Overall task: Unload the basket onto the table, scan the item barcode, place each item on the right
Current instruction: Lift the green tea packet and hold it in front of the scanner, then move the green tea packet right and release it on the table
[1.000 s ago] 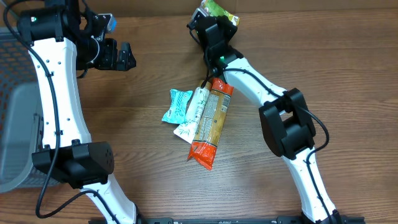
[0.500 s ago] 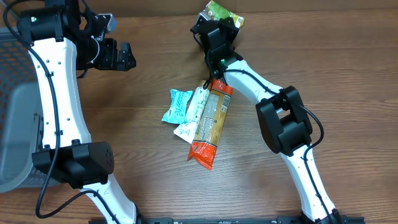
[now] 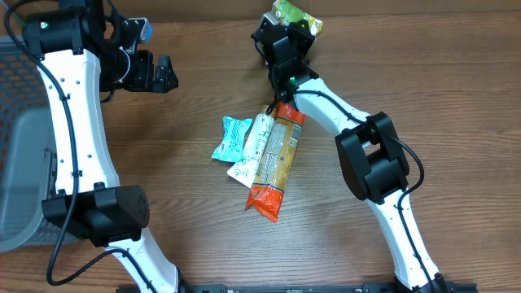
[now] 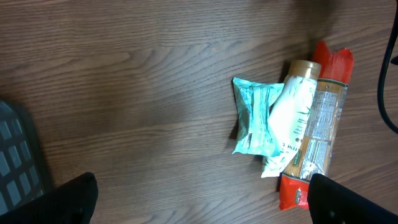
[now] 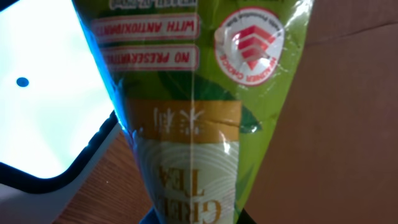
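A green tea packet [image 3: 296, 14] hangs at the table's far edge, with my right gripper [image 3: 285, 34] shut on its lower end. In the right wrist view the packet [image 5: 199, 118] fills the middle, printed side toward the camera, and the gripper [image 5: 196, 219] is mostly hidden behind it. A white lit scanner panel [image 5: 43, 93] lies just left of the packet. No barcode shows on the visible face. My left gripper [image 3: 167, 73] hovers open at the far left, and nothing sits between the fingers of this gripper [image 4: 205, 208].
Three packets lie piled mid-table: a teal one [image 3: 232, 138], a white one [image 3: 254, 146] and a long orange-red one [image 3: 277, 163]. The left wrist view shows the teal one [image 4: 254, 118] too. A grey mesh basket [image 3: 20, 163] stands at the left edge.
The right gripper has carried the green tea packet slightly right and farther back. The left arm and the pile have not moved.
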`<state>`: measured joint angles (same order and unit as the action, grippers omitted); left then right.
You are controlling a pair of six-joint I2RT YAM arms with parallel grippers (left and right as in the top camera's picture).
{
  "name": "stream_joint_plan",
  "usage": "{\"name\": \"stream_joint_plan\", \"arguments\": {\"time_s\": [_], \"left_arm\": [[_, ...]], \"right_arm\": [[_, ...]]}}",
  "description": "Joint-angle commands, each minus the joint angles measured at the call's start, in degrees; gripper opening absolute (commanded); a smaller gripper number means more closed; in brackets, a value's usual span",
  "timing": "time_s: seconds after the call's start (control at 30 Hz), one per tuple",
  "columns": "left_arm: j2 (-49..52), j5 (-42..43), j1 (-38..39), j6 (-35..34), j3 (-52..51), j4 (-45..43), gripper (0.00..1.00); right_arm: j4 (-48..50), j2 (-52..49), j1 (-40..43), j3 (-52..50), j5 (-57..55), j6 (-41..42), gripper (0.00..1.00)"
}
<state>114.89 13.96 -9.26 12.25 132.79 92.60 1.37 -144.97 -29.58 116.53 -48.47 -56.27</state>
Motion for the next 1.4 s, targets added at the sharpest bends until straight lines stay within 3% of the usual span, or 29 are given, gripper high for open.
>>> {"name": "stream_joint_plan", "arguments": {"time_s": [0.0, 0.17, 0.3, 0.37, 0.47, 0.63, 0.83, 1.03, 1.37], "left_arm": [[0.6, 0.7, -0.1, 1.0, 0.3, 0.0, 1.00], [0.6, 0.7, -0.1, 1.0, 0.3, 0.0, 1.00], [0.6, 0.7, -0.1, 1.0, 0.3, 0.0, 0.99], [0.6, 0.7, -0.1, 1.0, 0.3, 0.0, 1.00], [0.6, 0.7, -0.1, 1.0, 0.3, 0.0, 1.00], [0.6, 0.7, -0.1, 1.0, 0.3, 0.0, 1.00], [0.6, 0.7, -0.1, 1.0, 0.3, 0.0, 1.00], [0.6, 0.7, -0.1, 1.0, 0.3, 0.0, 1.00], [0.6, 0.7, -0.1, 1.0, 0.3, 0.0, 1.00]], "right_arm": [[-0.7, 2.0, -1.1, 1.2, -2.3, 0.7, 0.04], [-8.0, 7.3, -2.2, 1.2, -1.8, 7.9, 0.04], [-20.7, 15.1, -3.9, 1.2, 0.4, 18.6, 0.04], [-29.9, 20.2, -4.9, 1.2, 6.9, 25.9, 0.04], [-44.1, 29.3, -5.1, 1.2, 25.6, 38.9, 0.04], [-60.2, 39.3, 0.1, 1.2, 53.2, 61.4, 0.04], [-75.8, 41.2, 12.4, 0.2, 56.7, 76.3, 0.04], [-74.9, 41.1, 24.2, -12.9, 50.9, 92.1, 0.04], [-52.5, 41.1, 37.3, -40.8, 48.3, 108.4, 0.04]]}}
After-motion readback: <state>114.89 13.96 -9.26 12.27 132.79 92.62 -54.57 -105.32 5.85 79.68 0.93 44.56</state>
